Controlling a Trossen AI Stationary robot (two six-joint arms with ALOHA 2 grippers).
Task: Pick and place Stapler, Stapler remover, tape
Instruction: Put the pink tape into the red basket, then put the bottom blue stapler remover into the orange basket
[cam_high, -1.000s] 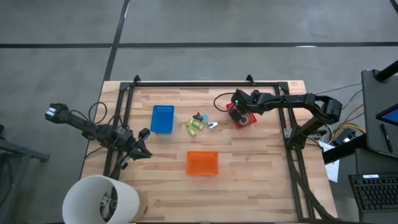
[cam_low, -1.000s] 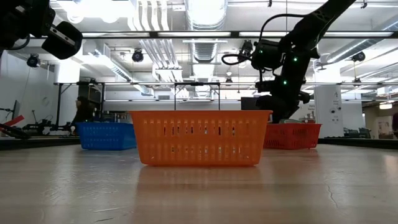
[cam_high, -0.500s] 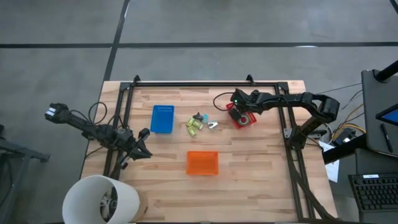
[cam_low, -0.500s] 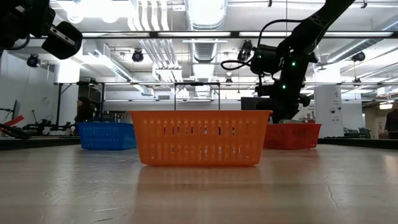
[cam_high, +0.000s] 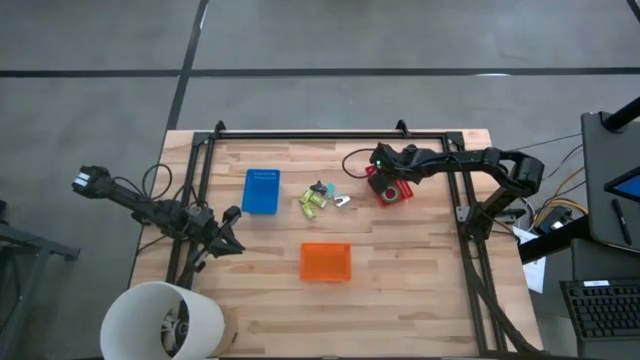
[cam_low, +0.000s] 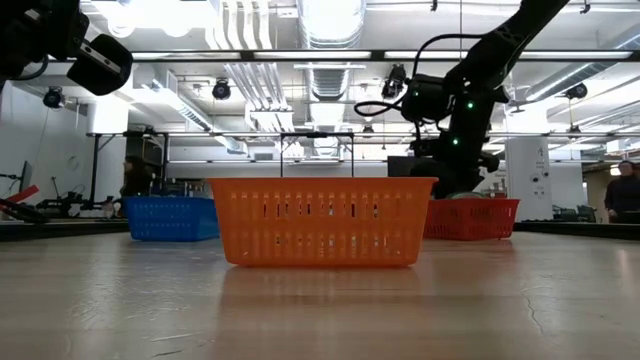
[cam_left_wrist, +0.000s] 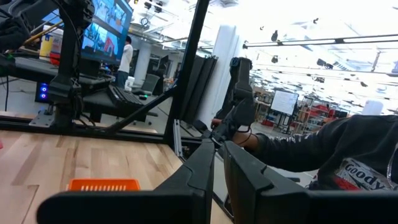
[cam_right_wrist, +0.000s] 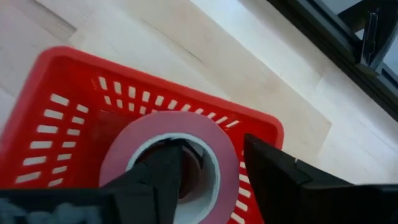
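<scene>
White letters "Goody", cut off at frame edge, on person's dark sleeve (cam_left_wrist: 348, 163).

right gripper (cam_right_wrist: 211, 171) jaws spread, red-pink tape (cam_right_wrist: 165, 152) released

Arms: dark, jointed, slender links.
Cabling: black looped cables.
Indicator: green light near right wrist.
Fingers: matte black.

Bare wood around orange basket (cam_high: 325, 262), blue basket (cam_high: 261, 190) and red basket (cam_high: 392, 188) flanking central clutter (cam_high: 322, 198)
</scene>
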